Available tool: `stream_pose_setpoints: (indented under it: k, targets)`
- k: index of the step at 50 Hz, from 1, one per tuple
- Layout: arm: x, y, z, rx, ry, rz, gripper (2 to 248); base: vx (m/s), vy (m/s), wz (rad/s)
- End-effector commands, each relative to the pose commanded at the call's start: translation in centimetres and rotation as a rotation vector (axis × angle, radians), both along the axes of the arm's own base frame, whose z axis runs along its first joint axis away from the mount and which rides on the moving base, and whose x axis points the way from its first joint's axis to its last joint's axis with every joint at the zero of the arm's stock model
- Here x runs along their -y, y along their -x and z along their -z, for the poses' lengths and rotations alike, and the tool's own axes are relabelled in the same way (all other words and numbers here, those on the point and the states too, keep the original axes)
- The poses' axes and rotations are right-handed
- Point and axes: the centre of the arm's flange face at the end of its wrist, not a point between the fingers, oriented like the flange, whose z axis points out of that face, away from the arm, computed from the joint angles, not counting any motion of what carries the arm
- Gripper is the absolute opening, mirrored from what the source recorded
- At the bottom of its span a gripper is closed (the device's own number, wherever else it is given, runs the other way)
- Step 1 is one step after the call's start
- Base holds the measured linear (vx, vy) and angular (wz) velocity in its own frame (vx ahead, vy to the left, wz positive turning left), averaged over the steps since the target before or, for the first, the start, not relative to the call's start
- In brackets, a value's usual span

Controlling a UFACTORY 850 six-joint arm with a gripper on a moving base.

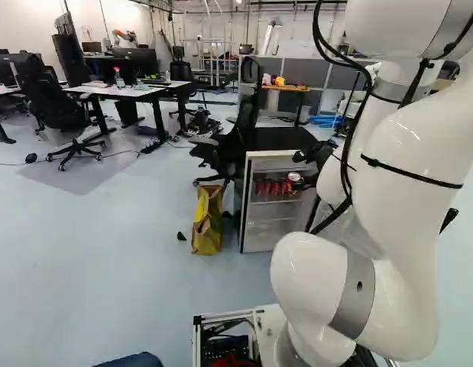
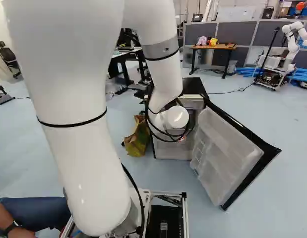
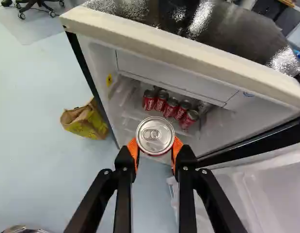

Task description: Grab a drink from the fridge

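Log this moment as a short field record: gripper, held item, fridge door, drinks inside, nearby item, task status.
gripper: closed on a can
held item: drink can, top facing the wrist camera
fridge door: open
drinks inside: five red cans visible in a row in the fridge
nearby item: yellow bag on the floor beside the fridge
task status: drink gripped
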Motion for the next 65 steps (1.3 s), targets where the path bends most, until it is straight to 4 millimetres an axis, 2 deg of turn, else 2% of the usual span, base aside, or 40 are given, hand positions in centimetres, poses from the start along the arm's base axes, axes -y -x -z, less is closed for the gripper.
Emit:
stream_pose_setpoints:
  k: [65]
  targets:
    - [0.1,0.8,-7.6,0.190,0.045,0.208,91,0.000,0.000,0.000]
